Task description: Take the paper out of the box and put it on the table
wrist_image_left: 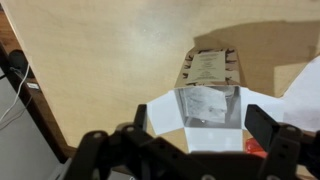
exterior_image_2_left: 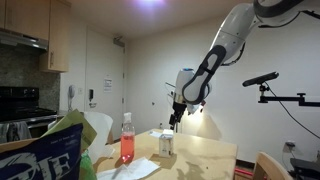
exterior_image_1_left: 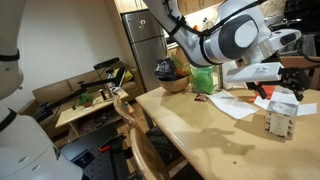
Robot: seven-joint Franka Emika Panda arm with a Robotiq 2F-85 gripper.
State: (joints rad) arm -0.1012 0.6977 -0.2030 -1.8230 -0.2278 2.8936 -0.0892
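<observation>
The box [wrist_image_left: 212,66] is a small tan-and-white carton standing on the light-wood table [wrist_image_left: 100,60] with its white flaps [wrist_image_left: 165,110] spread open. The paper [wrist_image_left: 208,103], a white folded sheet, lies inside the box. My gripper [wrist_image_left: 201,114] is open and empty, directly above the box opening, with one finger on each side. In both exterior views the gripper [exterior_image_2_left: 175,119] hovers just above the box [exterior_image_2_left: 166,144]. The box [exterior_image_1_left: 281,118] also shows near the table's [exterior_image_1_left: 200,130] far end.
A larger flat white sheet [exterior_image_1_left: 235,104] lies on the table beside the box. A pink spray bottle [exterior_image_2_left: 127,140] stands next to the box. A green bag [exterior_image_1_left: 202,78] and a bowl [exterior_image_1_left: 175,84] sit at the table's back. A wooden chair [exterior_image_1_left: 138,135] and a low cluttered desk [exterior_image_1_left: 88,102] are nearby.
</observation>
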